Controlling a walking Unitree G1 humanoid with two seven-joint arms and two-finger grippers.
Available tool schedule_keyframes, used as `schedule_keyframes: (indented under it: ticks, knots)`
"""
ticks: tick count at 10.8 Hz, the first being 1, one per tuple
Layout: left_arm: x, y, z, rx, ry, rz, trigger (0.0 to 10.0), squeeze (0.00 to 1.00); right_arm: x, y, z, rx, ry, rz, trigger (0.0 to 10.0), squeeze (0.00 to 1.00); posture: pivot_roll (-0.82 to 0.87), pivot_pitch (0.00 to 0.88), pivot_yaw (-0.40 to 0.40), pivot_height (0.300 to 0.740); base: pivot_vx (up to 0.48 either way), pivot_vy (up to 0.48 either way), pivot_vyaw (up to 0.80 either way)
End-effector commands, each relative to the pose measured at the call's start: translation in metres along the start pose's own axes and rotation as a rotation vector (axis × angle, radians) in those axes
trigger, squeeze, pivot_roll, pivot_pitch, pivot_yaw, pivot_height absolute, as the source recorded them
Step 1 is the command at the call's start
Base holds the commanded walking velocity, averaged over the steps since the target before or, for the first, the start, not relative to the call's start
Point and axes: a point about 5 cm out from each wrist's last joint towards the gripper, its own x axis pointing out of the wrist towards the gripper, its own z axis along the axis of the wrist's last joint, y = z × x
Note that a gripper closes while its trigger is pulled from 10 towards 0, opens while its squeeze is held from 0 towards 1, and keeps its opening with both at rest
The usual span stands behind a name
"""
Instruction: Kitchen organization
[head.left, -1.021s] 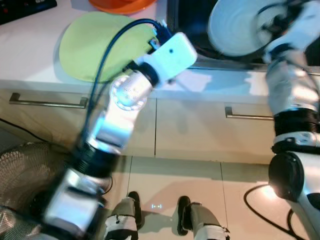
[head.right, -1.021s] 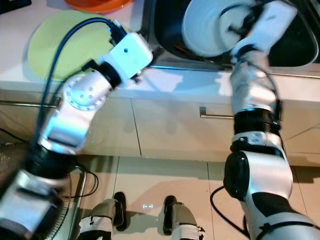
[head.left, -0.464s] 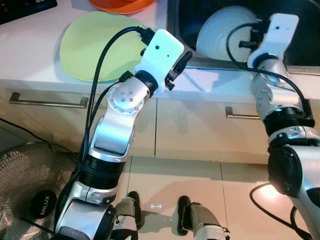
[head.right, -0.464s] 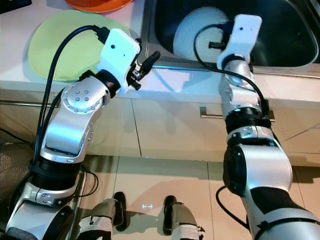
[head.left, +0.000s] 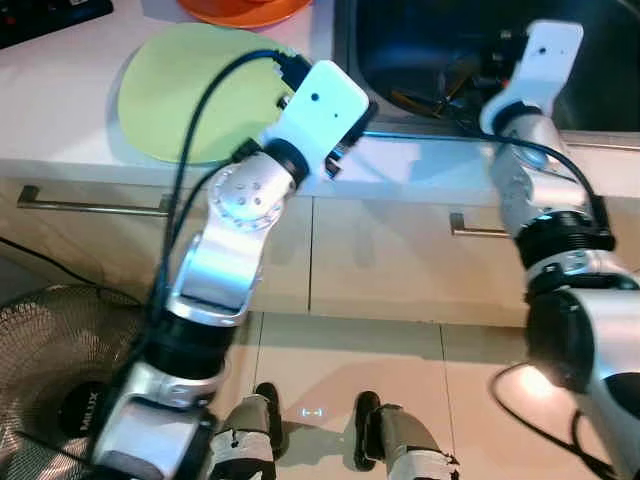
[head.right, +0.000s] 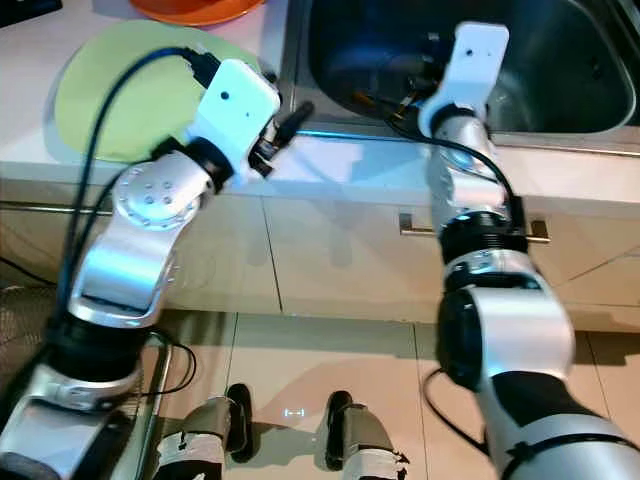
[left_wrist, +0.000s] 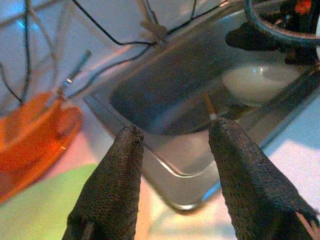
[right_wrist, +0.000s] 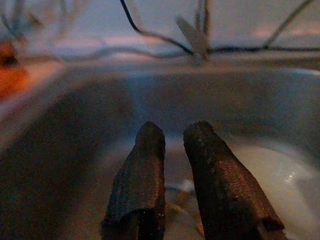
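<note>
The right claw (right_wrist: 172, 145) hangs inside the sink (head.right: 560, 80), fingers a narrow gap apart and gripping nothing; just below them lies what seems a pale plate (right_wrist: 270, 170), blurred. The left claw (left_wrist: 172, 137) is spread wide and unloaded above the desk (head.left: 60, 110) edge, the sink ahead, a green mat (head.left: 190, 90) and orange bowl (left_wrist: 35, 130) beside it.

Pale green mat (head.left: 190, 90) on white tabletop (head.left: 60, 110); orange bowl (head.left: 245, 10) behind it. Sink (head.right: 580, 70) dull grey steel. Cabinet fronts (head.left: 400, 260) cream, floor (head.left: 330, 370) beige tile.
</note>
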Motion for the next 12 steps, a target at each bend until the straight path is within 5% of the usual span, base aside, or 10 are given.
schedule_keyframes:
  ticks: [1,4,5,6,7,12]
  knots:
    - [-0.006,-0.001,0.0,0.071,-0.013,0.01,10.0,0.0,-0.004,0.002,0.004,0.056,-0.035,0.021,10.0,0.0,0.19,0.291,-0.03,0.74,0.0,0.0,0.0]
    - [-0.025,0.013,-0.01,0.233,0.03,0.049,10.0,0.0,-0.03,0.012,0.017,0.205,-0.105,0.087,10.0,0.0,0.18,0.303,-0.027,0.74,0.0,0.0,0.0]
    - [-0.032,0.017,-0.013,0.269,0.045,0.035,10.0,1.0,-0.04,0.014,0.019,0.257,-0.092,0.102,10.0,1.0,0.17,0.306,-0.024,0.74,0.0,0.0,0.0]
    - [-0.034,0.018,-0.014,0.286,0.057,0.029,10.0,1.0,-0.045,0.015,0.021,0.261,-0.083,0.109,10.0,1.0,0.17,0.306,-0.024,0.74,0.0,0.0,0.0]
    - [-0.039,0.019,-0.016,0.311,0.079,-0.017,10.0,0.0,-0.048,0.017,0.023,0.248,-0.08,0.123,10.0,0.0,0.17,0.307,-0.022,0.74,0.0,0.0,0.0]
    - [-0.056,0.037,-0.029,0.434,0.272,-0.115,10.0,0.0,-0.051,0.021,0.021,0.294,-0.023,0.113,10.0,0.0,0.2,0.301,-0.02,0.74,0.0,0.0,0.0]
